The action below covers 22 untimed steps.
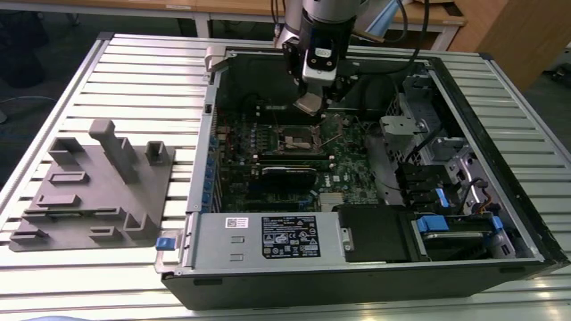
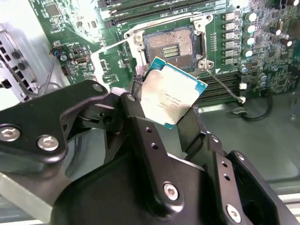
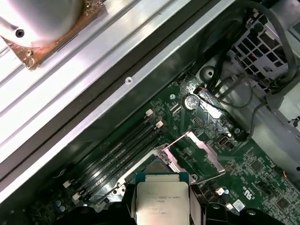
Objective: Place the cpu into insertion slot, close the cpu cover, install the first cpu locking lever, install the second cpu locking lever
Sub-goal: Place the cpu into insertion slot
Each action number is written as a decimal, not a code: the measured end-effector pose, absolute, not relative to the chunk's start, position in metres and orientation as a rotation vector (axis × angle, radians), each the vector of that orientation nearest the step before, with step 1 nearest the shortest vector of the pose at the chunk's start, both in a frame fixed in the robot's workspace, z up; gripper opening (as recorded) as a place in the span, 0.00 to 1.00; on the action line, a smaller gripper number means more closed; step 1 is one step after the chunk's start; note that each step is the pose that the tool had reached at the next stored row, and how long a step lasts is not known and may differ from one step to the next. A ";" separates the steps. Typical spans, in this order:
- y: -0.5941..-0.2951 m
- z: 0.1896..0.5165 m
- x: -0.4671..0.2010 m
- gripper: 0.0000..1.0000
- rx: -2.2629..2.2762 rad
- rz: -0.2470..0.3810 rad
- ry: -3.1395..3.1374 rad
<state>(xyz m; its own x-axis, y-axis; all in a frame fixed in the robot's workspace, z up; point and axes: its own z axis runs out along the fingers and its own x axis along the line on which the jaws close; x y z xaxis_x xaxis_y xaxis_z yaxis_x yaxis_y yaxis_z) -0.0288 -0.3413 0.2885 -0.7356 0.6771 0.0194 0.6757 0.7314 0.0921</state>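
Note:
My gripper (image 1: 311,103) hangs inside the open computer case, shut on the cpu (image 2: 171,96), a flat square chip with a silver-tan top, held by its edges between the black fingers (image 2: 136,110). The chip sits tilted above the board, a short way from the insertion slot (image 2: 171,44), whose dark square centre lies bare. The cpu cover (image 3: 197,152), a thin silvery frame, stands swung open beside the slot (image 3: 151,168). Thin wire levers (image 2: 220,82) stick out, released, next to the socket. In the exterior view the slot (image 1: 299,140) lies just below and in front of the gripper.
A grey fixture block (image 1: 98,187) sits on the slatted table at the exterior view's left. The labelled power supply (image 1: 267,237) fills the case front; drive cages and cables (image 1: 428,154) crowd its right. Long memory slots (image 3: 117,150) and the case wall (image 3: 117,89) border the socket.

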 end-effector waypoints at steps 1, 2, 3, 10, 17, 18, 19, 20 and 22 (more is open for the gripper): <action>-0.341 0.288 -0.029 0.54 1.137 0.145 2.909; -0.341 0.288 -0.029 0.54 1.137 0.145 2.908; -0.341 0.288 -0.029 0.54 1.137 0.145 2.908; -0.341 0.288 -0.029 0.54 1.266 0.144 2.850; -0.341 0.287 -0.029 0.54 1.442 0.141 2.759; -0.341 0.287 -0.029 0.54 1.466 0.141 2.745; -0.341 0.287 -0.029 0.54 1.490 0.141 2.731; -0.341 0.287 -0.029 0.54 1.514 0.140 2.717; -0.341 0.286 -0.029 0.54 1.563 0.139 2.688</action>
